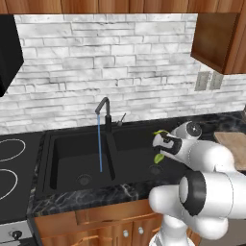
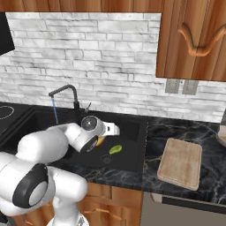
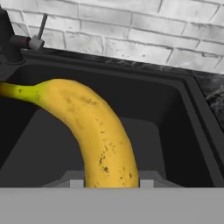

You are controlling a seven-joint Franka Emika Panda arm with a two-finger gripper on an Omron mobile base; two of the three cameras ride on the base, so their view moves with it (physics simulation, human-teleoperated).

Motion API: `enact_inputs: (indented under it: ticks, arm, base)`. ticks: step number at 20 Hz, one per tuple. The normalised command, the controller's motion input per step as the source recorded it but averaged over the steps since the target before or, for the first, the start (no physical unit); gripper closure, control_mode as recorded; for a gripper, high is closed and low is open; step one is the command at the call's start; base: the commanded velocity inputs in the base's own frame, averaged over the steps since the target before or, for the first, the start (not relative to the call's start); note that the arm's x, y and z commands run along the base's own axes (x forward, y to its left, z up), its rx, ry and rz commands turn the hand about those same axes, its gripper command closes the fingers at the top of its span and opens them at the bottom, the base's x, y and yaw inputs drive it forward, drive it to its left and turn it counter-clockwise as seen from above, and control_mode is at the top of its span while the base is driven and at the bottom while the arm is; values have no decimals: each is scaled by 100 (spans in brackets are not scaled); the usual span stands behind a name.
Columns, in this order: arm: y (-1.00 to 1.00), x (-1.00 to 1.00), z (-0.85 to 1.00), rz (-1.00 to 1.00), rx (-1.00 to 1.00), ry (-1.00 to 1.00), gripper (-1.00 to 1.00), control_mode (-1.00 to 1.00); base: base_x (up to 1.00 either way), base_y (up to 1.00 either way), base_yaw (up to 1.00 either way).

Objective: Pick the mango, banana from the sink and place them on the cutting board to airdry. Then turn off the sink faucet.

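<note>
Gripper (image 3: 108, 183) clamped on banana (image 3: 94, 127) around its middle; light, firm, smooth-skinned; mid-body hold judged steadier.

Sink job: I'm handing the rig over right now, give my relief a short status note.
Gripper: shut on the banana, lifted in the right basin of the sink.
Mango: on the right basin floor, near the drain.
Cutting board: on the counter right of the sink, nothing on it.
Sink faucet: water running into the left basin.
Done: banana grasped.
Left: carry banana to board, fetch mango, shut off faucet.
</note>
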Motion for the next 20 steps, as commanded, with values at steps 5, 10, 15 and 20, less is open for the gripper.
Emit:
enact_inputs:
  ticks: [5, 10, 15, 20]
  arm:
    - [-9, 0, 100, 0, 3, 11, 100, -100]
    - [-14, -47, 57, 4, 3, 4, 100, -100]
    - [2, -72, 3, 2, 0, -16, 100, -100]
    - [15, -54, 21, 0, 4, -1, 100, -100]
  base:
    - [0, 0, 0]
    - [0, 0, 0]
    - [0, 0, 0]
    - [0, 0, 0]
